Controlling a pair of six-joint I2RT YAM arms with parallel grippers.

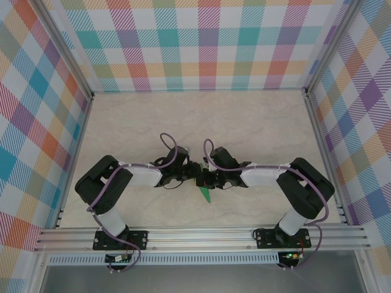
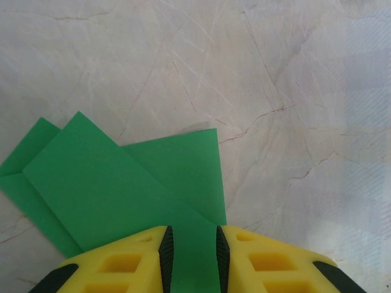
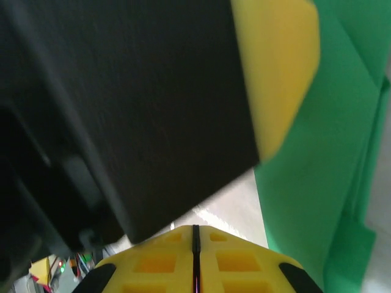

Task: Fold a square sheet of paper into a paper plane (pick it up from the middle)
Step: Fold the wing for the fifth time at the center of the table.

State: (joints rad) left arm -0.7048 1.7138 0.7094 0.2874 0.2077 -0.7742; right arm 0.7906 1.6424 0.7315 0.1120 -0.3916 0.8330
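Left wrist view puts the left tool [image 2: 192,235] right over the square sheet of paper [image 2: 110,183]. Its two yellow fingers [image 2: 122,265] stand a little apart and green fills the gap between them, though whether they press the sheet down cannot be told. From those fingers the folded sheet runs away and to the left, two overlapping flaps ending in corners, with a straight edge on its right. The right tool [image 3: 195,235] is closed, its fingers meeting in a thin seam with no green in it; the sheet lies just beside it, and the left tool's black body is close in front. From above, the tools meet nose to nose over the sheet. Its pointed end sticks out toward the near edge of the desk [image 1: 256,122], so its long axis runs roughly near to far. The left arm looks better placed for the next crease. Beyond the tools, wide open desk reaches the checked walls [image 1: 208,43].
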